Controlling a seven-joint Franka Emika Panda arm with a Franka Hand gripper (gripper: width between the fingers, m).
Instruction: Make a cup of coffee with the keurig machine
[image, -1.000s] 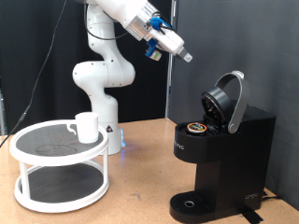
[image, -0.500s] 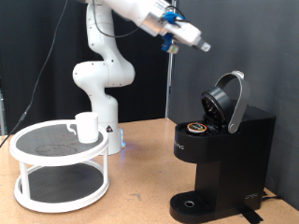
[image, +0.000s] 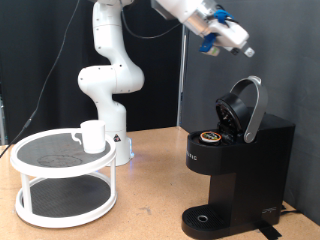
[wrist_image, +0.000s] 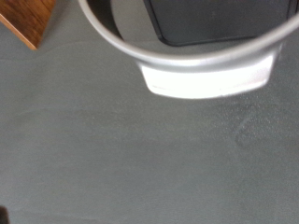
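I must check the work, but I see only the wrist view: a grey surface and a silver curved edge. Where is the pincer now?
Observer: The pincer is in the air, just above the raised lid of the coffee machine, near the exterior view's top right.
Operator: Does it hold something?
Observer: I see nothing between its fingers, but it is too small there to tell if it is open or shut.
Operator: Is a pod inside the machine?
Observer: Yes, a small round pod sits in the open chamber under the lid.
Operator: And where is the cup?
Observer: The white cup stands on the top level of the white round stand, at the exterior view's left, apart from the machine.
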